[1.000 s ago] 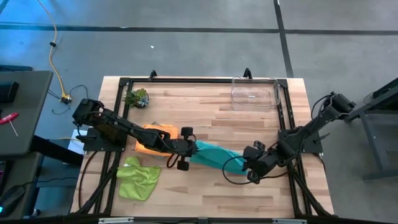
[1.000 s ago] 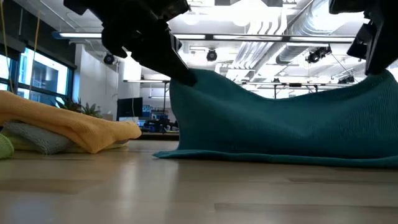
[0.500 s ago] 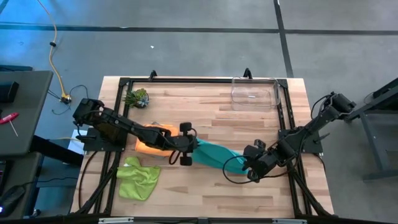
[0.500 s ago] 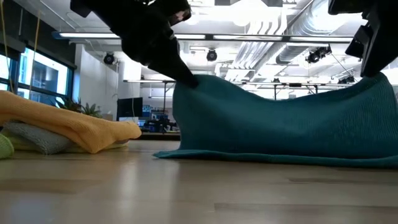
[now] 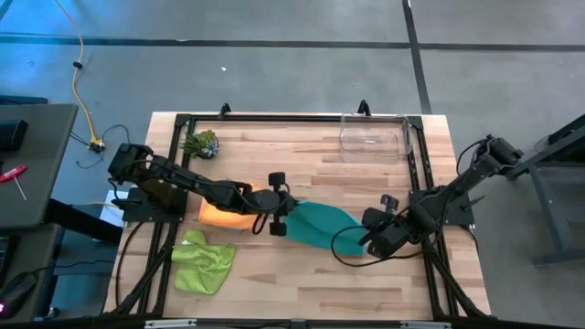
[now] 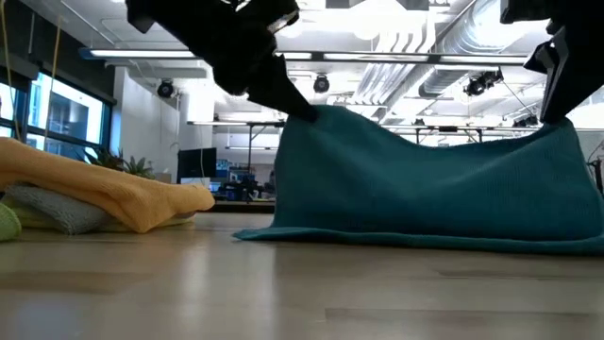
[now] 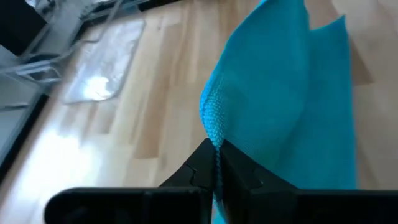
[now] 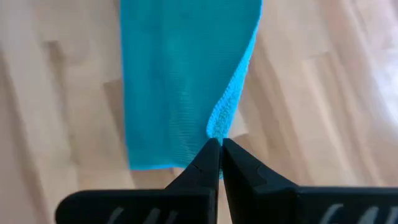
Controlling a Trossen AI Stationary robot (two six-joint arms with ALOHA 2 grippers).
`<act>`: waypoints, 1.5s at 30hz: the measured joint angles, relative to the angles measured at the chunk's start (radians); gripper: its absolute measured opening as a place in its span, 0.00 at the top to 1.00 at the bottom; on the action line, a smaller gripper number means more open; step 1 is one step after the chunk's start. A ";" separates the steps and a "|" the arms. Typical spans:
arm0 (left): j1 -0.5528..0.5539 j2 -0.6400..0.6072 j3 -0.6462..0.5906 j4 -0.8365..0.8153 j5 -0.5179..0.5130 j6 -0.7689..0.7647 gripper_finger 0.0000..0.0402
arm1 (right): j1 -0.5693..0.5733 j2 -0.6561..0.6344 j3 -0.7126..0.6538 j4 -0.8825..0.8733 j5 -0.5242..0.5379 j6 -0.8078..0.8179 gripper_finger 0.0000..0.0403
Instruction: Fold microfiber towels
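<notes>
From above, the left pincer point(image 5: 289, 212) and right pincer point(image 5: 362, 239) each pinch a corner of the teal towel point(image 5: 320, 224), which spans between them, likely to carry one edge over for a fold. Both arms reach inward, low over the surface point(image 5: 302, 274).

At table level, the towel hangs below both pincers, hem resting on the wood.

Each wrist view shows fingers clamped tight on the towel's edge.

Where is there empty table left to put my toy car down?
Bare wood runs along the near edge, from the lime green towel across to the right. More lies mid-table, between the plant and the clear bin. The middle strip is crowded: the left gripper and right gripper hold the teal towel beside the orange towel.
</notes>
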 joint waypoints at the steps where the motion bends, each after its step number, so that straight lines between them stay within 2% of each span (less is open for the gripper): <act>1: 0.010 0.000 0.000 0.002 -0.001 0.019 0.99 | -0.004 0.000 0.000 -0.015 0.006 0.000 1.00; 8: 0.087 0.000 0.000 0.013 -0.018 0.097 0.99 | -0.052 -0.015 0.001 -0.058 0.012 -0.003 1.00; 13: 0.126 0.000 0.000 0.032 -0.023 0.100 1.00 | -0.087 -0.084 0.001 -0.131 0.063 -0.003 1.00; 23: 0.115 0.000 0.000 0.048 -0.007 0.072 1.00 | -0.168 -0.213 0.001 -0.264 0.127 -0.035 1.00; 30: 0.116 0.000 0.000 0.046 -0.011 0.052 1.00 | -0.187 -0.203 0.001 -0.230 0.109 -0.081 1.00; 36: 0.116 0.000 0.000 0.035 -0.011 0.035 1.00 | -0.182 -0.166 -0.013 -0.170 0.047 -0.082 1.00; 45: 0.099 0.000 -0.046 0.066 -0.043 0.078 1.00 | -0.137 -0.096 -0.014 -0.155 0.046 -0.068 1.00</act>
